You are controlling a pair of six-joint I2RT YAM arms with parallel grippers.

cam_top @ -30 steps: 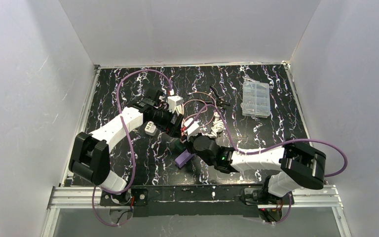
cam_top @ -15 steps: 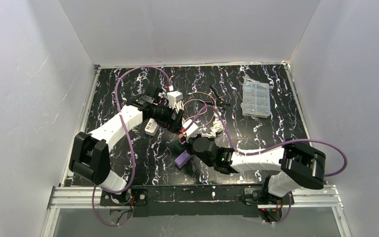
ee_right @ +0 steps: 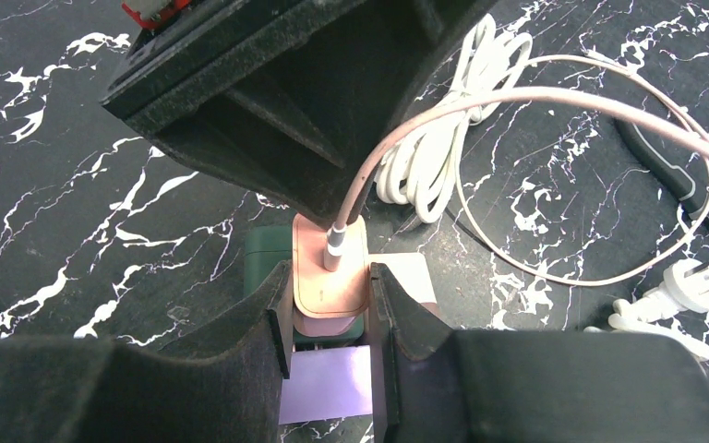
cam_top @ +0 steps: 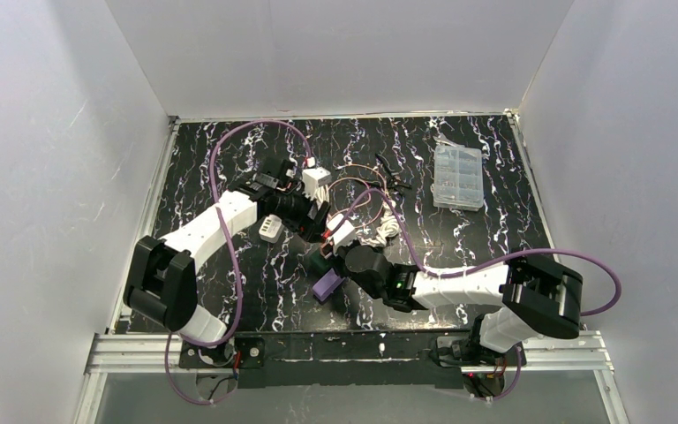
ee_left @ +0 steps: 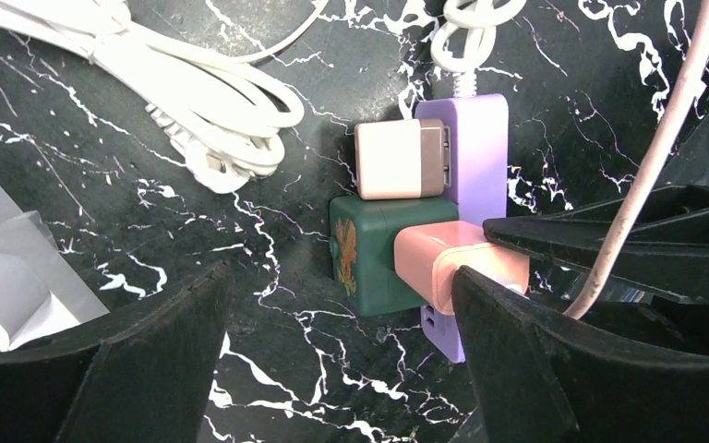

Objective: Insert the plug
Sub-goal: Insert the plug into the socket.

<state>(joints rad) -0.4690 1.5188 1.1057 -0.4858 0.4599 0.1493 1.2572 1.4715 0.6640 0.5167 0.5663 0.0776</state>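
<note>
A pink plug (ee_right: 330,277) with a pink cable in its top sits between the fingers (ee_right: 272,318) of my right gripper (ee_right: 330,318), which is shut on it. It hangs over the purple power strip (ee_right: 328,383), next to a green adapter (ee_right: 263,251) and a cream adapter (ee_right: 411,275). I cannot tell whether its prongs are seated. The left wrist view shows the same strip (ee_left: 477,152), pink plug (ee_left: 443,263), green adapter (ee_left: 369,258) and cream adapter (ee_left: 397,159). My left gripper (ee_left: 342,369) hovers just above them, open and empty. From the top, the strip (cam_top: 328,284) lies in front of the right gripper (cam_top: 331,256); the left gripper (cam_top: 305,212) is behind it.
A coiled white cable (ee_left: 194,101) lies beside the strip. Pliers (ee_right: 692,185) and a white plug (ee_right: 688,284) lie to the right. A clear compartment box (cam_top: 457,177) stands at the back right. A clear plastic bag (ee_left: 0,277) is at the left.
The left gripper has drifted slightly toward the back of the table. The right arm and the pink plug have not visibly moved.
</note>
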